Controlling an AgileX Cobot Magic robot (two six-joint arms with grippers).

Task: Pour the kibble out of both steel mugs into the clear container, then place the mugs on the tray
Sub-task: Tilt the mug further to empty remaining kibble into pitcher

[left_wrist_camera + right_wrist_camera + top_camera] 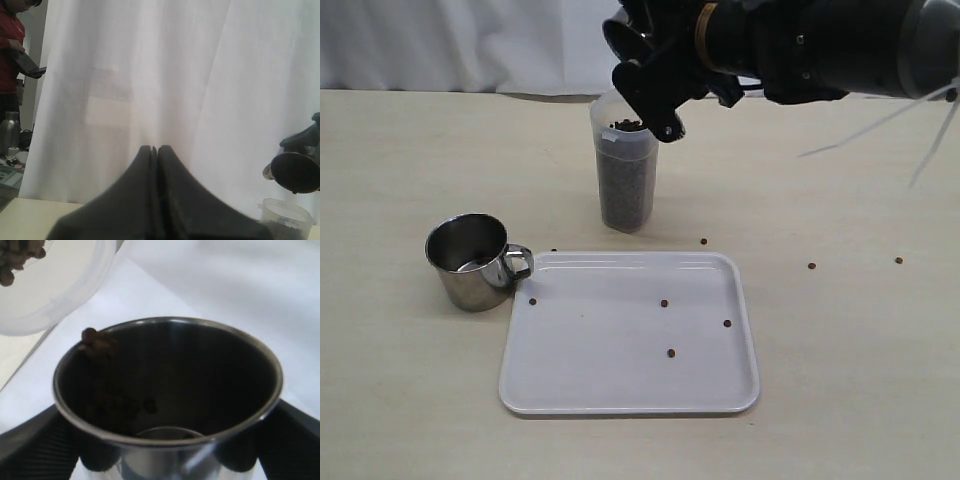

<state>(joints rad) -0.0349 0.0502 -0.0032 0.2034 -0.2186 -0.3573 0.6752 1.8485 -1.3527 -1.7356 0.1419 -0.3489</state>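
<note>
Surface (400,400) bears flat tray (620,390). L hand (154,150) closed, empty, raised clear. Upright clear container (625,190) stands just beyond tray's far edge, nearly full of kibble (625,205). R hand (165,455) is spread wide around steel mug (170,365) above it. To pour well: centre lip over opening, tip slowly. Mug axis is well off vertical, mouth toward container rim. Second, empty mug (470,262) upright beside tray, handle toward it. Smallest: stray pellets (664,302) on tray and surface.

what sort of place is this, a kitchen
Probably a robotics lab or test room, not a kitchen: a plain tabletop, a white curtain backdrop, and a person holding what looks like a laptop.
</note>
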